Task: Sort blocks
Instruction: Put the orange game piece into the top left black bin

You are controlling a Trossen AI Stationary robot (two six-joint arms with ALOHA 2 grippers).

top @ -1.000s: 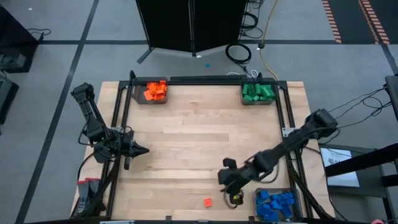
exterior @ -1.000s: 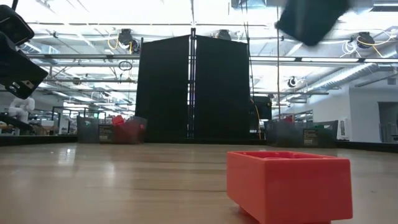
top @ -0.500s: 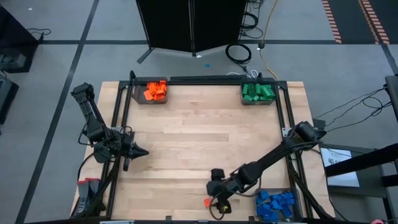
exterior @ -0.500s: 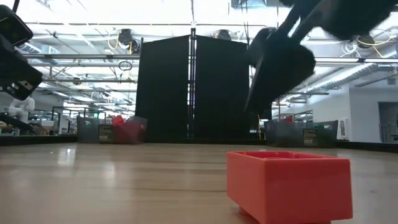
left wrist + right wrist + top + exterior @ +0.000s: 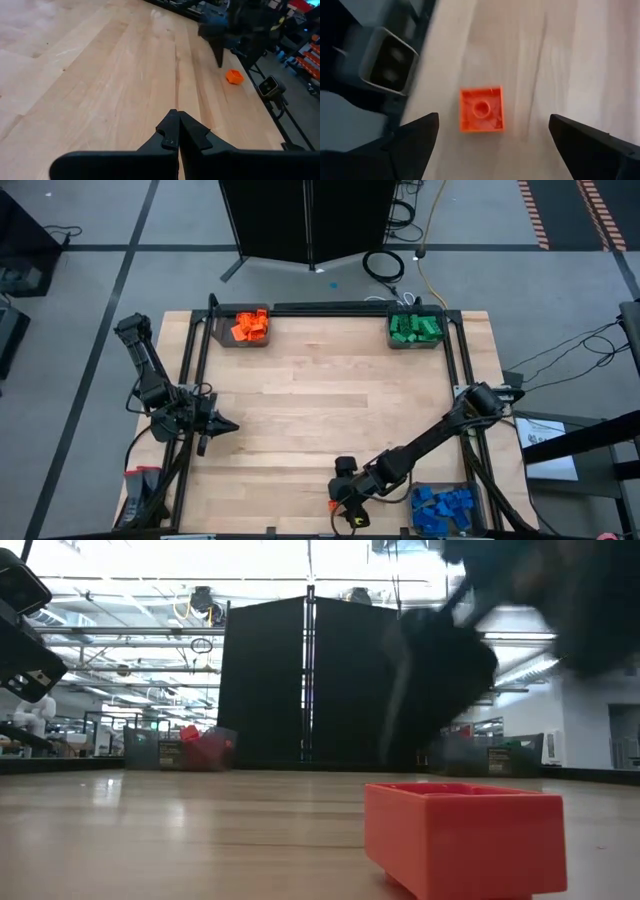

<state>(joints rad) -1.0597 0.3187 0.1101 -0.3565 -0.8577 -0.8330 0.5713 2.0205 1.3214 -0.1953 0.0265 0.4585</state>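
At the desk's nine o'clock edge the left claw waited pinched shut, holding nothing. A lone orange block lay at six o'clock, hollow side up, beneath the right claw, whose fingers were spread wide to either side of it, not touching.

Bright overhead glare; right pincer motion-blurred in low view.

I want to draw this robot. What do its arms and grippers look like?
Two thin black jointed arms. The left gripper ends in two dark pointed fingers with angular tips. The right gripper has two dark wedge-shaped fingers. A small yellow marking is visible on the right one.
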